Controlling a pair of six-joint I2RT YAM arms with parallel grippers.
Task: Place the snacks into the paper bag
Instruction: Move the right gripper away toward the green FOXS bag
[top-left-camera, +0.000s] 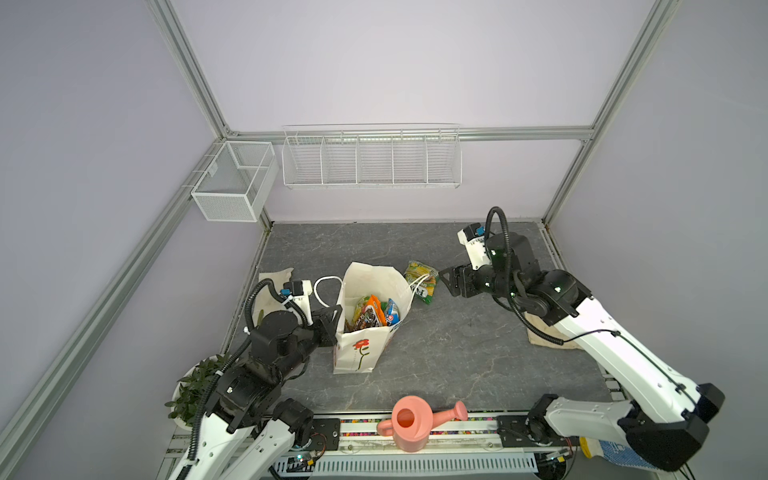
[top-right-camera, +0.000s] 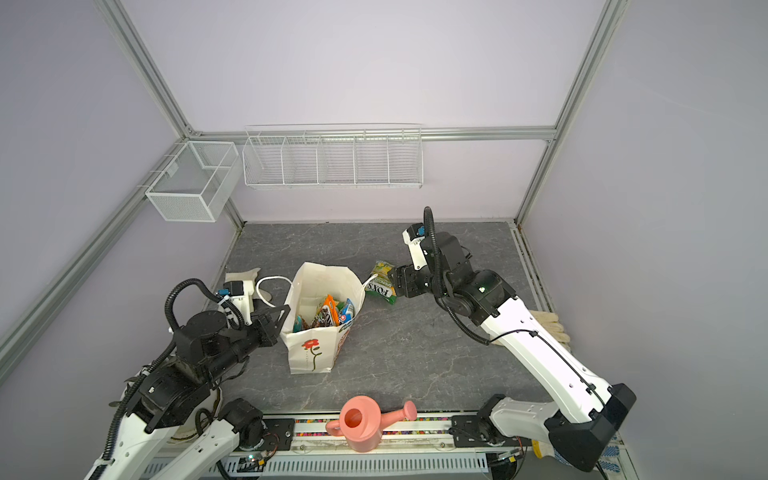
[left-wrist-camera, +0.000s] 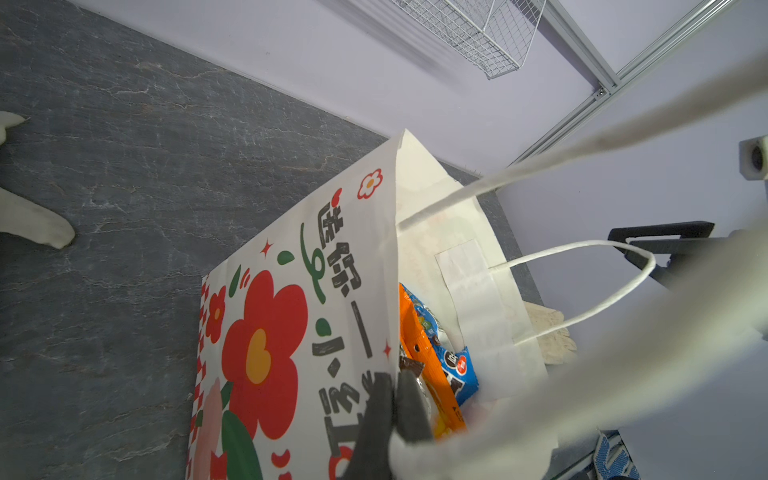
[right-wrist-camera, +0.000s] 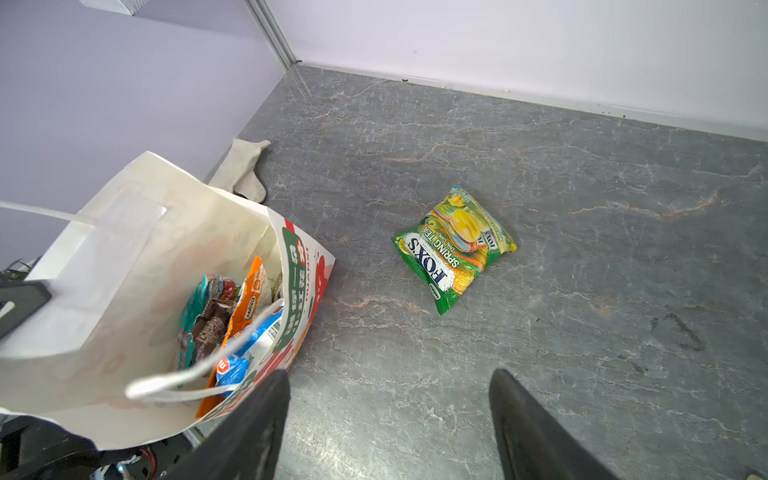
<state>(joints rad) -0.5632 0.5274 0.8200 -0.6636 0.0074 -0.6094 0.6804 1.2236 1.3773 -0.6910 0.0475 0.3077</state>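
The paper bag (top-left-camera: 359, 349) (top-right-camera: 309, 349) stands upright and open mid-table, a red flower on its front. Several snacks sit inside, among them an orange packet (top-left-camera: 372, 309) (right-wrist-camera: 249, 299) and a blue pack (top-left-camera: 391, 313) (left-wrist-camera: 457, 370). My left gripper (top-left-camera: 332, 320) (left-wrist-camera: 395, 378) is shut on the bag's left rim (left-wrist-camera: 390, 249), one finger inside and one outside. A green-yellow FOX'S packet (top-left-camera: 422, 282) (top-right-camera: 380, 280) (right-wrist-camera: 455, 245) lies flat on the table just right of the bag. My right gripper (top-left-camera: 446, 280) (right-wrist-camera: 388, 374) hovers open beside that packet, holding nothing.
A pink watering can (top-left-camera: 409, 424) stands at the front edge and a potted plant (top-left-camera: 195, 382) at the front left. Beige cloth pieces lie at the left (top-left-camera: 274, 276) and right (top-right-camera: 548, 326) table edges. White wire baskets (top-left-camera: 370, 160) hang on the back wall.
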